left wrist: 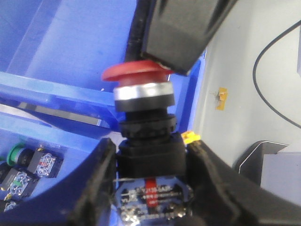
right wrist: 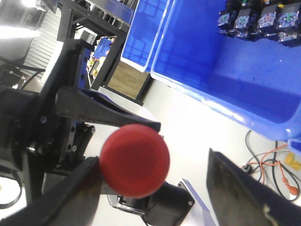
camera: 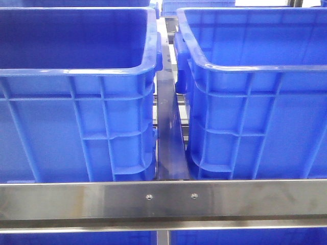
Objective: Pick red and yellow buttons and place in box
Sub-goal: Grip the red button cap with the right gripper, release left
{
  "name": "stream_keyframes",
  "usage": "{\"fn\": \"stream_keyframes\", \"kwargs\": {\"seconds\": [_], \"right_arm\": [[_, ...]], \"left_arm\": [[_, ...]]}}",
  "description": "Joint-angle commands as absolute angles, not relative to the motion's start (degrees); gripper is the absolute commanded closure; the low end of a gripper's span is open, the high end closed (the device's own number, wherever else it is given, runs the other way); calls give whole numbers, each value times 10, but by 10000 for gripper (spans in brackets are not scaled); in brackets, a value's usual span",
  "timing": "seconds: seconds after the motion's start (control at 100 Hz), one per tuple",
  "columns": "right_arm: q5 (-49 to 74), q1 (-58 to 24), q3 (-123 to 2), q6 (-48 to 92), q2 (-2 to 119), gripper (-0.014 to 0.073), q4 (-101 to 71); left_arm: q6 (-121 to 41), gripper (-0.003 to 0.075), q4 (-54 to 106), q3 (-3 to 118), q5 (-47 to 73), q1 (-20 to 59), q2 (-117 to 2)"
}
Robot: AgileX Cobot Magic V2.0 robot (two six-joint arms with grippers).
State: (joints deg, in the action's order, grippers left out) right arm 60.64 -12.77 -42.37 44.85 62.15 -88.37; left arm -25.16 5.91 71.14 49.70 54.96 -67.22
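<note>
My left gripper [left wrist: 150,157] is shut on the black body of a red button [left wrist: 136,71], which has a red cap, a silver ring and a blue label. A black finger of the right gripper [left wrist: 188,28] is against the cap's edge. In the right wrist view the red button's cap [right wrist: 134,160] faces the camera between the fingers of my right gripper [right wrist: 153,162]. That gripper is open, with the cap touching one finger and a wide gap to the other. No yellow button shows clearly. Neither gripper is in the front view.
Two big blue crates [camera: 76,102] [camera: 255,102] stand side by side behind a steel rail [camera: 163,196]. A crate [right wrist: 225,80] holds several button pieces [right wrist: 254,19]. A green button [left wrist: 14,153] lies in a crate below. Cables [right wrist: 277,169] lie on the floor.
</note>
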Motion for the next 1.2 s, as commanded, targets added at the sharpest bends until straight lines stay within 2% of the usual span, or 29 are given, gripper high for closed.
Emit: {"fn": "stream_keyframes", "kwargs": {"seconds": [0.0,0.78,1.19], "right_arm": [[623,-128,-443,463,616,89,-936],[674,-128,-459,468,641,89,-943],[665,-162,-475,479,661,90,-948]], "left_arm": [[-252,739,68,728,455,554,-662],[-252,739,68,728,455,554,-662],[-252,739,68,728,455,554,-662]]}}
